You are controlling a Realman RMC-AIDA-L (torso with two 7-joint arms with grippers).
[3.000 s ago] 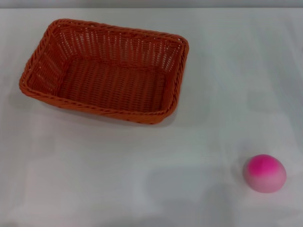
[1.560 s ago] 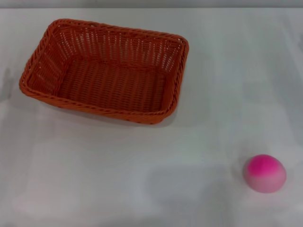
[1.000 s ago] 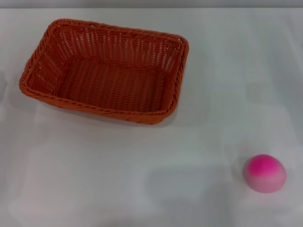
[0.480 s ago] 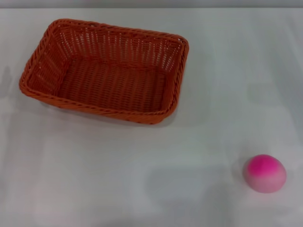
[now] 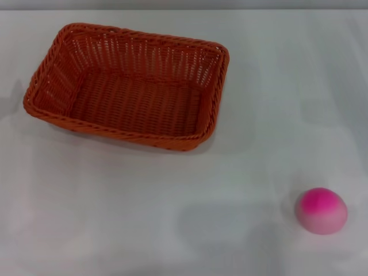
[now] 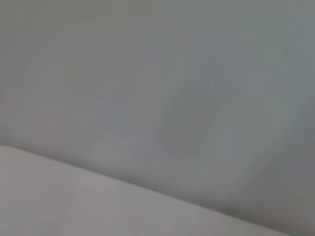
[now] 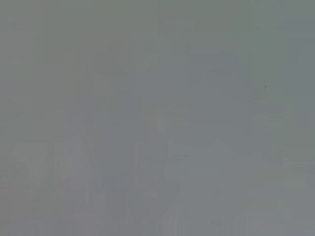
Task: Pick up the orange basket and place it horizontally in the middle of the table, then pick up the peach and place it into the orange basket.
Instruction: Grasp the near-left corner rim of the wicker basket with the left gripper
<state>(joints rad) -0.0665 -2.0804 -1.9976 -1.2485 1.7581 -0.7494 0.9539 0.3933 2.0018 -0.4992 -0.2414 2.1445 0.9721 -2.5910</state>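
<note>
We see the orange basket point(image 5: 127, 86) sitting skewed at the table's point(image 5: 172, 230) far left, not yet centred, the peach point(image 5: 321, 210) well apart at near right, and neither gripper in view, so whether they are open or closed is unknown

My right wrist camera sees only a plain grey surface point(image 7: 157, 118), smooth and unmarked, with faint paler patches toward one edge.
</note>
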